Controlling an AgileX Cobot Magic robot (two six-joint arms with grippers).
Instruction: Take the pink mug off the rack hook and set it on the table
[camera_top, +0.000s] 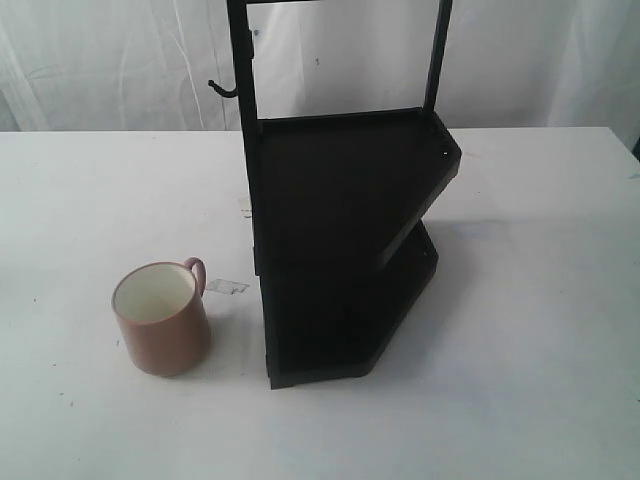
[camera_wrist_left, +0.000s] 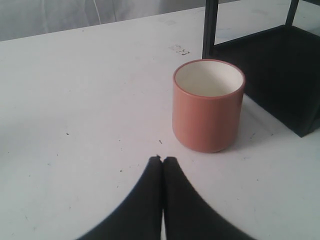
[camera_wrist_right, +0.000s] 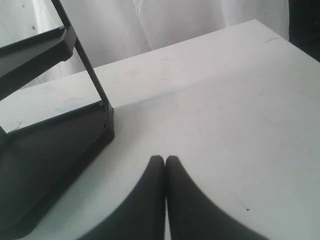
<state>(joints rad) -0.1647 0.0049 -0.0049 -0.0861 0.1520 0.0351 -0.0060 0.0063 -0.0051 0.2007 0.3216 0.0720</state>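
1. The pink mug (camera_top: 160, 320) stands on the table (camera_top: 520, 380), to the left of the rack (camera_top: 340, 200) in the exterior view. It is near the lower shelf but apart from it, with a strip of bare table between the two.
2. The rack hook (camera_top: 222, 90), high on the rack's left post, carries nothing.
3. The left gripper (camera_wrist_left: 162, 159) has its fingers pressed together with nothing between them. It hangs near the mug without touching it.
4. The right gripper (camera_wrist_right: 165, 158) is likewise pinched together and empty, over bare table on the rack's far side.
5. Judging from this, the last step looks done: the mug is off the hook and set down. What remains seems to be only drawing the arms clear. That would call for keeping the left fingers from nudging the mug and staying off the rack's thin posts.
6. The mug is upright, its long axis vertical, its mouth facing up to show the cream inside and its base flat on the table. Its handle (camera_top: 196, 272) points back and rightward in the exterior view, toward the rack and a scrap of clear tape (camera_top: 228, 286) just beside it. In the left wrist view the handle is hidden behind the body.
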